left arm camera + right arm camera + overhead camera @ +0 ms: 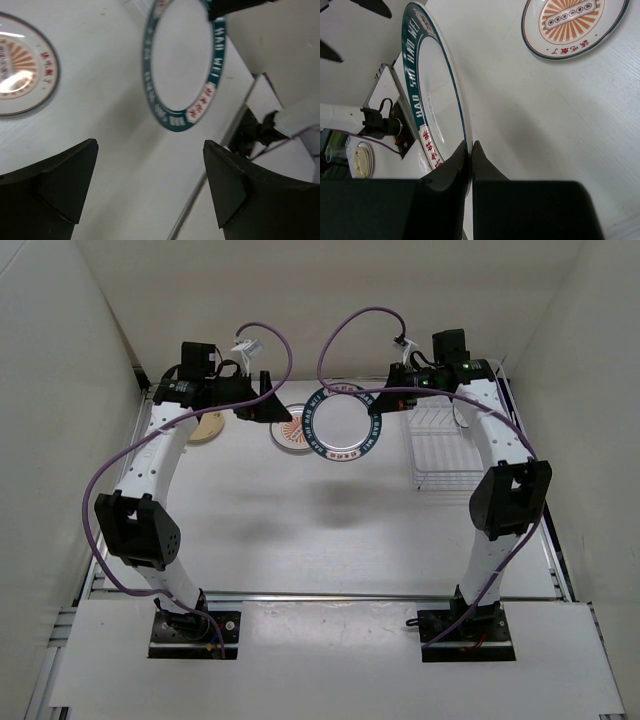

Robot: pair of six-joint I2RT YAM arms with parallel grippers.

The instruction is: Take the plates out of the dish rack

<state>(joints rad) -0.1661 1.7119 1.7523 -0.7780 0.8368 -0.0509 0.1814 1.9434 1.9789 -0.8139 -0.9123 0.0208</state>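
Table [300,530]: flat white, matte, biggest surface. Dish rack [447,452] sits at its right side by the R arm: rectangular, thin white wire, raised sides. One plate shows in it from above.

3 other plates, all round, shallow and glossy, all left of the rack:
- ringed plate [345,425], white w/ dark teal lettered rim. It is out of the rack and pinched at its right-hand rim. In the top view it overlaps the right edge of the orange one. Wrist cam shows it tilted vs the table; can't tell if the far edge touches down.
- orange-rayed plate [290,430], flat on table, just left of the ringed one.
- cream-tan plate [207,428], flat, further left, partly under the L arm.

Right gripper [470,145]: fingers pressed together on the ringed plate's thin rim, 1 each side.
Left gripper [150,150]: fingers spread wide, holding nothing, hovering above the table w/ both nearer plates ahead of it.

Key relation: the plate extends left from the R gripper, toward the orange plate. Set-down prob. needs bare table nearer the arm bases, else rim lands on rim. Glazed rim + edge-only pinch = slip risk, I'd judge.
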